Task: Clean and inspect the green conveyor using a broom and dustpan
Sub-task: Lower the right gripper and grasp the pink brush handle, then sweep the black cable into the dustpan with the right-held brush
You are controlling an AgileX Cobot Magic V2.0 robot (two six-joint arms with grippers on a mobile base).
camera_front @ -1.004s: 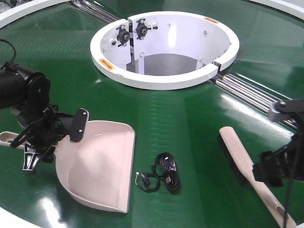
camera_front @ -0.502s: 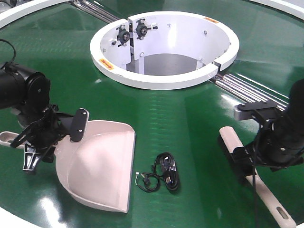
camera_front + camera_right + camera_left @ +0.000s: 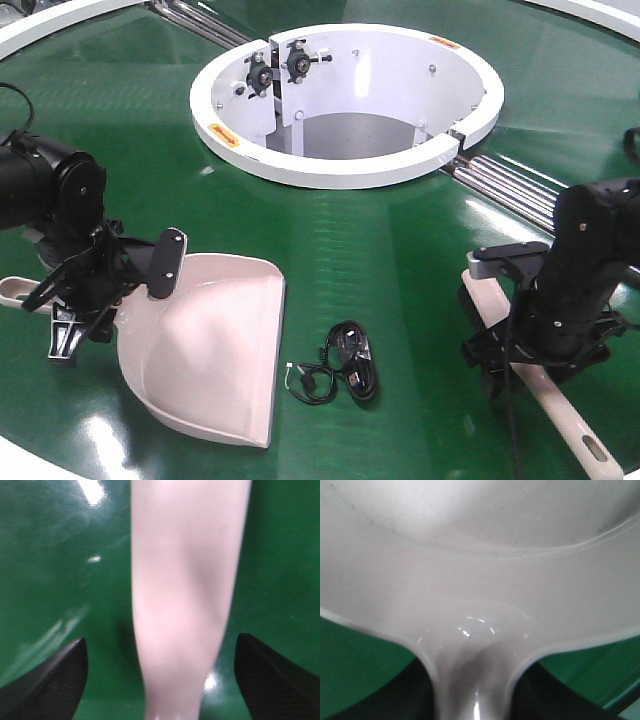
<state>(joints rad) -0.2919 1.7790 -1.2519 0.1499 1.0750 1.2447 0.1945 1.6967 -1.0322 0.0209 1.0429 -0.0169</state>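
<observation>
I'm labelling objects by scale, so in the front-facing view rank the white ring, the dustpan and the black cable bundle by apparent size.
Largest to smallest:
1. white ring
2. dustpan
3. black cable bundle
The ring lies farthest from the camera yet looks largest, so the order holds.
</observation>
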